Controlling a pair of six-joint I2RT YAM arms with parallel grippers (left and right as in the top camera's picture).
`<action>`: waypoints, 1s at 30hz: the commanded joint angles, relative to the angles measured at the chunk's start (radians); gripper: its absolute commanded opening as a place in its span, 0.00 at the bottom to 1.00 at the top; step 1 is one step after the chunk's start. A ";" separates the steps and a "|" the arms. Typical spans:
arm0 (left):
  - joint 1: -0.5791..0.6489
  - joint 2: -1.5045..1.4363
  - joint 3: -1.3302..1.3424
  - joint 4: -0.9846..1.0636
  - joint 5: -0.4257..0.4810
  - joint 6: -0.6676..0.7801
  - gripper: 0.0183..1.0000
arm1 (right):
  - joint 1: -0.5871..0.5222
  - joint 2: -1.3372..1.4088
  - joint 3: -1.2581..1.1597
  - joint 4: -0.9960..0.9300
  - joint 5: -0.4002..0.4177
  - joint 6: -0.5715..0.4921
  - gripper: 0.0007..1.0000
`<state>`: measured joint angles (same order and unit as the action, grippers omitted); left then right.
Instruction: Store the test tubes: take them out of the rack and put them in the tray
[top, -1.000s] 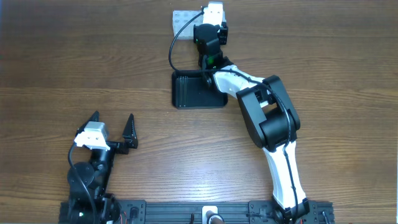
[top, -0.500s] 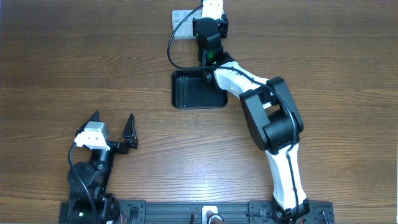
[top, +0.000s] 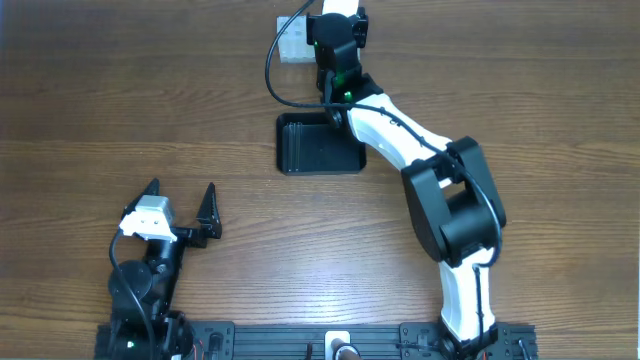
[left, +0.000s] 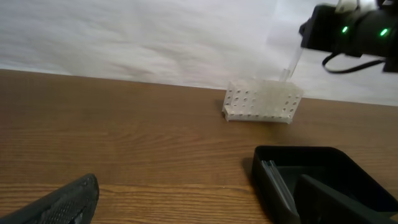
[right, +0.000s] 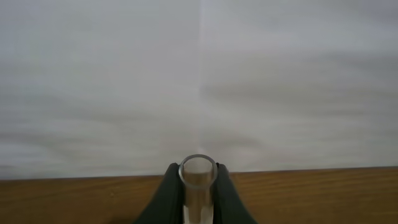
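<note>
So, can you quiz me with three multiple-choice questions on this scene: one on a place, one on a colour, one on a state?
1. Where does the rack stand?
A) apart from the tray, farther up the top view
B) inside the tray
C) beside the left arm

2. What colour is the tray?
A) white
B) blue
C) black

3. What is the right end effector doing?
A) lying open and empty
B) gripping a test tube
C) holding the rack

Answers:
1 A, the top view shows bare wood between rack and tray.
2 C, it shows black against the brown wood.
3 B, the right wrist view shows its fingers shut on the tube.
</note>
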<state>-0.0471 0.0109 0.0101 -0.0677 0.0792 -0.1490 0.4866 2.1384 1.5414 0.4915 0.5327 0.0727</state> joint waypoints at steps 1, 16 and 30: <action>0.004 -0.008 -0.004 -0.003 0.009 0.014 1.00 | 0.013 -0.097 0.028 -0.055 -0.001 0.023 0.01; 0.004 -0.008 -0.004 -0.003 0.009 0.014 1.00 | 0.039 -0.256 0.028 -0.749 -0.001 0.532 0.02; 0.004 -0.008 -0.004 -0.004 0.009 0.014 1.00 | 0.048 -0.253 0.027 -0.991 -0.257 0.721 0.01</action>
<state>-0.0471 0.0109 0.0101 -0.0673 0.0792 -0.1490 0.5308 1.9106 1.5558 -0.4805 0.3420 0.7101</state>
